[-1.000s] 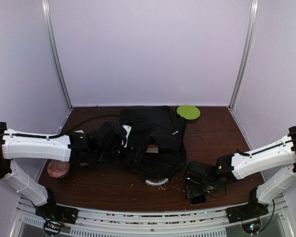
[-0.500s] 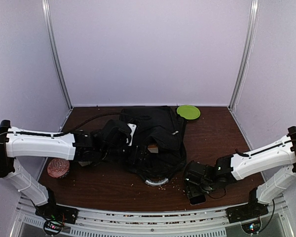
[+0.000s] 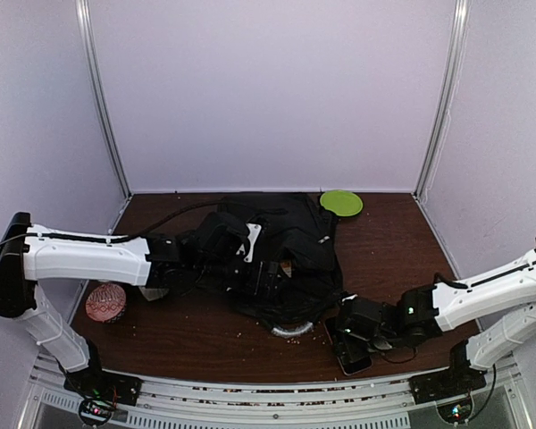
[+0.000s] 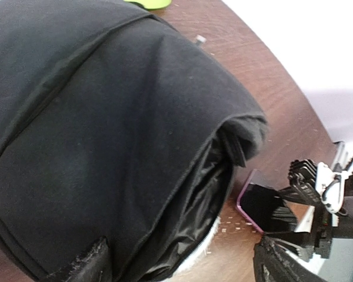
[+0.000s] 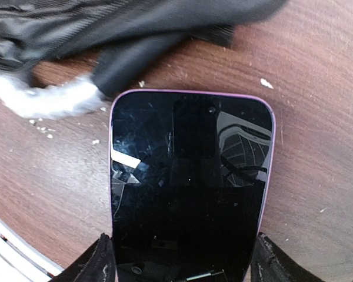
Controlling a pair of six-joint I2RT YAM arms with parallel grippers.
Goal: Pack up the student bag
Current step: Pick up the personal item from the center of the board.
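While the phone (image 5: 188, 188) is tilted up off the table (image 3: 402, 259) at the near edge, right of centre, the right gripper (image 3: 350, 338) straddles it. Its fingertips (image 5: 100, 261) sit at the phone's long edges and pinch it. I judge that item not yet packed. Near left sits a round patterned object (image 3: 105, 304), also outside. Mid-table the student bag (image 3: 286, 241) lies slumped, with the left gripper (image 4: 179, 252) over it from the left, spread wide and clamping nothing. Just beyond its far right corner rests a green disc (image 3: 341, 202), likewise outside. Both wrist views show the phone's purple rim and dark glass. Only the left wrist view shows the bag's shiny lining gaping toward the phone.
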